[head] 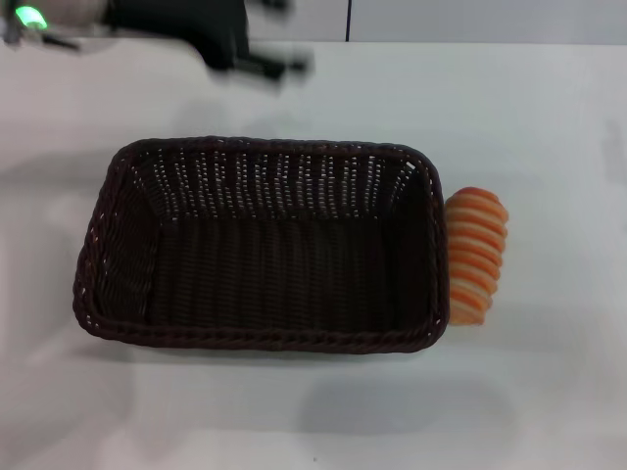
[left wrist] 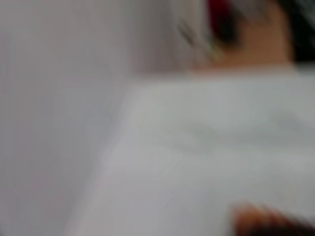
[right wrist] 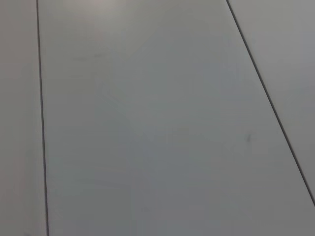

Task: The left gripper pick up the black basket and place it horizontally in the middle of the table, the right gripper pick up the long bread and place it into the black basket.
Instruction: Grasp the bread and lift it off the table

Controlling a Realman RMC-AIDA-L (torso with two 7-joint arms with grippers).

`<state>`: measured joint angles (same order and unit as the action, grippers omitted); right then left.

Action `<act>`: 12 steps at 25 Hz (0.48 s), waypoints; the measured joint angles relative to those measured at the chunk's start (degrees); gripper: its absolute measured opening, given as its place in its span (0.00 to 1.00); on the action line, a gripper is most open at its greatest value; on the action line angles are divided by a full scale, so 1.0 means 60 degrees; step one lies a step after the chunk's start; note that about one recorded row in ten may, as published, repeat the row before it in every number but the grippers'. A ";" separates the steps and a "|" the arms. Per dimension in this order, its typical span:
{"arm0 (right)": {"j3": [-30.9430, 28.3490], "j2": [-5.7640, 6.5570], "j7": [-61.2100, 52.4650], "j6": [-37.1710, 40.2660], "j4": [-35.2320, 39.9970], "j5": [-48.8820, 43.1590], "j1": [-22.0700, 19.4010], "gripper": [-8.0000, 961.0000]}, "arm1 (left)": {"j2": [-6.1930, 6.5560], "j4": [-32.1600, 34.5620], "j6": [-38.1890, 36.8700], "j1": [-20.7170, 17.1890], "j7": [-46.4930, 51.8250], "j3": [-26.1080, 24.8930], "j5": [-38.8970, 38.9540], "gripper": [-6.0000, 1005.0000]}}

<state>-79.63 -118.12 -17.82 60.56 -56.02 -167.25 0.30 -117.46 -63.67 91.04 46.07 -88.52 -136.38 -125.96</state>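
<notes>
The black basket (head: 260,245) lies lengthwise in the middle of the white table (head: 294,411), empty inside. The long bread (head: 475,255), orange and cream striped, lies on the table touching the outside of the basket's right end. My left gripper (head: 260,54) is blurred, above the far left of the table beyond the basket, with the green ring (head: 29,17) at the top left corner. It holds nothing. The right gripper is out of view. The left wrist view is blurred and shows the table's surface (left wrist: 206,162) and a dark brown shape (left wrist: 270,223) at one corner.
The table's far edge (head: 441,43) meets a pale wall with a dark vertical seam (head: 349,20). The right wrist view shows only grey wall panels (right wrist: 147,123) with dark seams.
</notes>
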 joint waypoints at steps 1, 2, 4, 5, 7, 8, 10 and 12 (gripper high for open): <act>0.0067 0.0000 0.0001 -0.0002 -0.0001 -0.0001 -0.0002 0.51 | 0.0046 0.0064 -0.0205 -0.0054 -0.0039 -0.0557 0.0474 0.68; 0.0067 0.0000 0.0001 -0.0002 -0.0001 -0.0001 -0.0002 0.51 | 0.0078 0.0129 -0.0385 -0.0134 -0.0042 -0.0943 0.0853 0.70; 0.0167 0.0006 0.0003 -0.0051 -0.0052 -0.0001 0.0005 0.51 | 0.0109 0.0239 -0.0906 -0.0410 -0.0027 -0.1676 0.1874 0.73; 0.0195 0.0011 0.0003 -0.0135 -0.0116 -0.0001 0.0006 0.51 | 0.0109 0.0251 -0.1075 -0.0534 -0.0023 -0.1839 0.2235 0.75; 0.0293 0.0046 0.0032 -0.0501 -0.0362 -0.0002 0.0002 0.51 | 0.0090 0.0286 -0.1694 -0.1187 -0.0025 -0.2175 0.3704 0.75; 0.0382 0.0078 0.0095 -0.0683 -0.0478 -0.0001 -0.0004 0.51 | 0.0092 0.0287 -0.1756 -0.1357 -0.0036 -0.2167 0.4004 0.75; 0.0574 0.0127 0.0265 -0.0855 -0.0619 -0.0002 -0.0005 0.51 | 0.0092 0.0296 -0.1879 -0.1811 -0.0106 -0.2144 0.4743 0.75; 0.0774 0.0150 0.0398 -0.0943 -0.0696 -0.0001 0.0041 0.51 | 0.0064 0.0349 -0.1960 -0.2268 -0.0263 -0.2213 0.5458 0.75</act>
<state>-74.99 -117.22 -15.44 54.90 -60.19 -167.26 0.55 -117.07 -61.58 79.27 32.46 -90.10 -149.66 -93.21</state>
